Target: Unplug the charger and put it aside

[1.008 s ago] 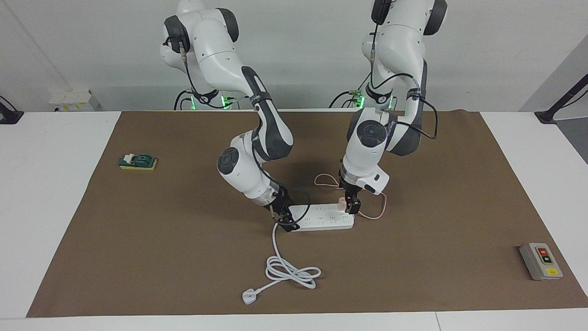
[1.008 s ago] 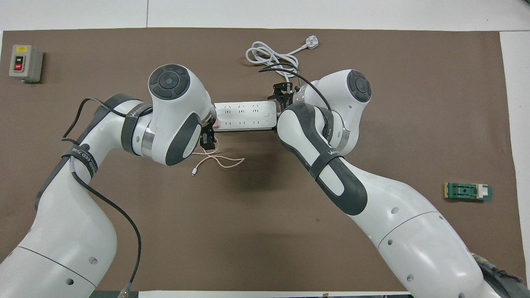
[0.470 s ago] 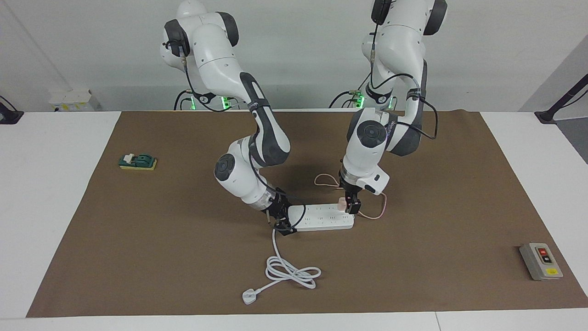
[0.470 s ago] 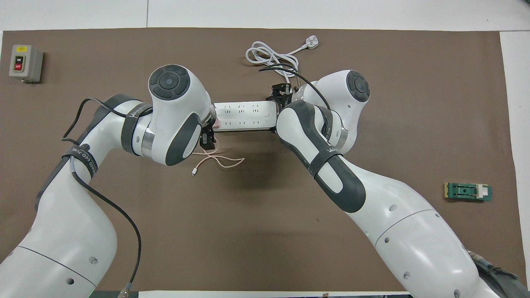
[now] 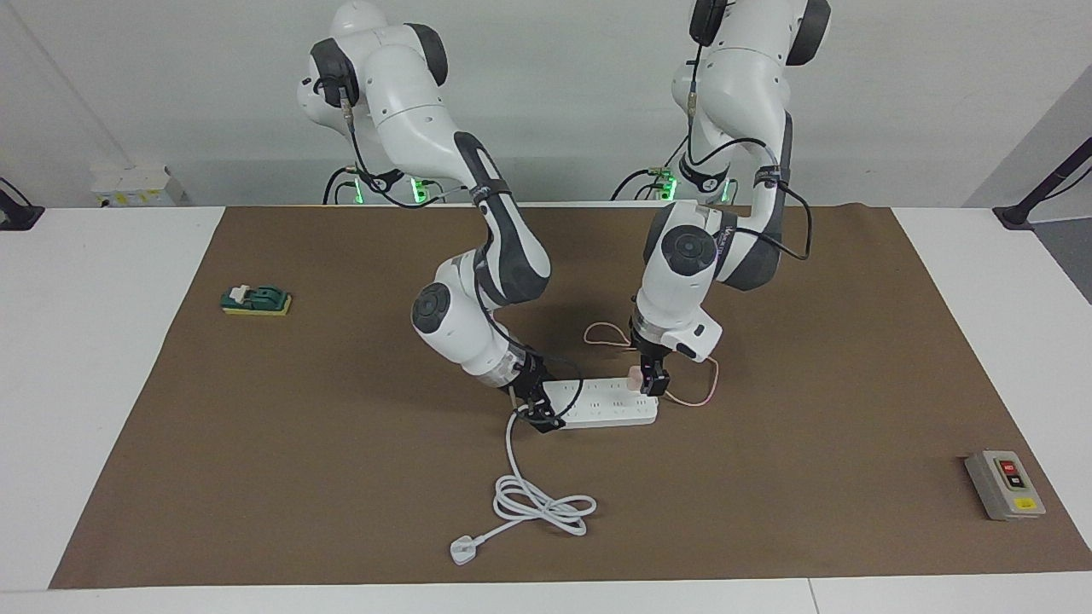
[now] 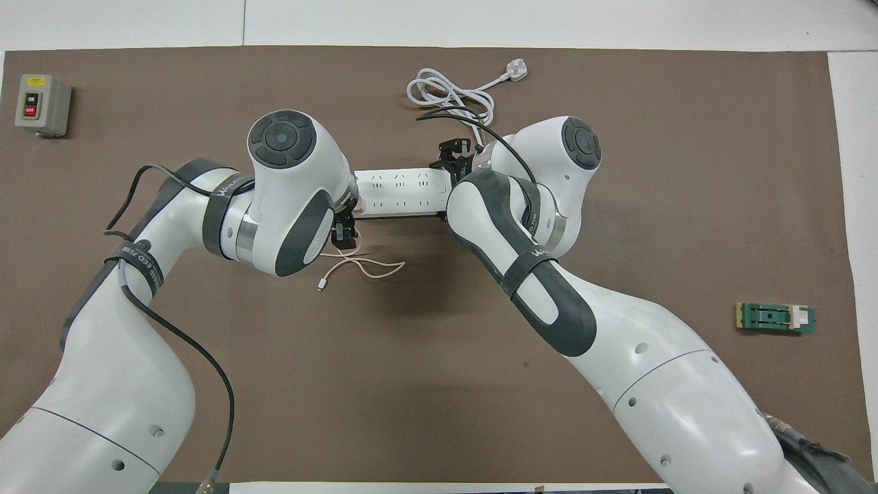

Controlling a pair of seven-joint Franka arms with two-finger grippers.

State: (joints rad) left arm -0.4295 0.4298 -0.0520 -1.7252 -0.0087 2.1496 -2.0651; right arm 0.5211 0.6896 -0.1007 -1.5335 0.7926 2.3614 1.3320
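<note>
The charger point(image 5: 634, 376) is a small pink cube. It sits plugged into the white strip point(image 5: 601, 403), at the end of the strip toward the left arm's end of the counter point(image 5: 85, 358). The strip lies on the brown mat point(image 5: 341, 477) near the middle.

The left gripper point(image 5: 647, 379) is down at the charger, touching or just beside it. One black part of it stands on the side of the cube that points away from the strip. I cannot tell if this gripper is wide, narrow or holding the cube. From above, the big white arm covers nearly all of the charger, and only a bit of pink peeks out.

The thin pink cable point(image 5: 695, 398) runs off the charger and loops on the mat, nearer to the robots than the strip. Part of the loop is hidden by the left arm. Its loose tip shows only from above.

The right gripper point(image 5: 537, 410) is low at the other end of the strip, where the thick white cord point(image 5: 542, 503) comes out. It is open, but I cannot tell if it grips the strip. The cord lies in a coil farther from the robots.

A grey switch box point(image 5: 1004, 484) sits well apart toward the left arm's end. A small green part point(image 5: 256, 299) sits well apart toward the right arm's end.
</note>
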